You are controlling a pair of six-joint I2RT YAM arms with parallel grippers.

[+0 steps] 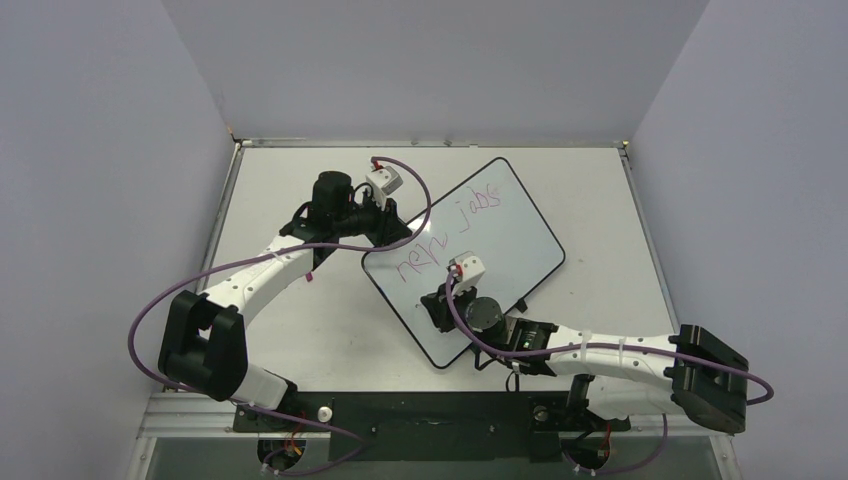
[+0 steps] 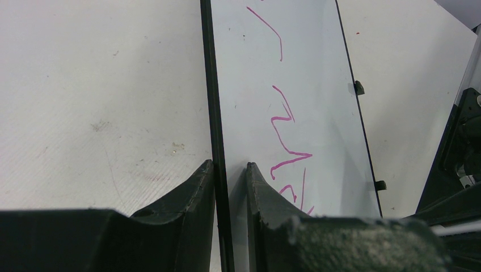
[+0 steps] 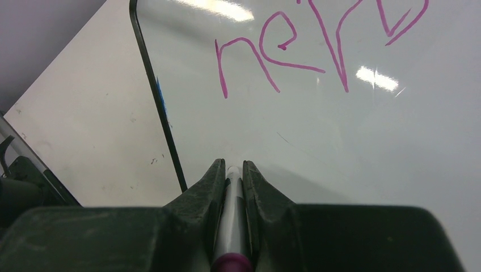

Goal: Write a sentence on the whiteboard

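Note:
The whiteboard [image 1: 500,235] lies turned at an angle on the table, white with a thin black frame. The sentence [image 1: 455,230] is in pink strokes, two short words. My left gripper [image 1: 392,228] is shut on the whiteboard's far-left edge; in the left wrist view [image 2: 229,167] its fingers pinch the black frame [image 2: 211,113], with pink strokes [image 2: 286,136] beside them. My right gripper [image 1: 440,305] is over the board's near part, shut on a white marker pen [image 3: 232,215] with a pink cap. The pen tip shows between the fingertips, below the word [image 3: 272,54].
The grey-white table [image 1: 300,320] is walled on three sides. Two small black tabs [image 2: 358,88] sit on the board's near long edge. The left arm's cable [image 1: 180,290] loops over the table's left part. A metal rail [image 1: 400,415] runs along the near edge.

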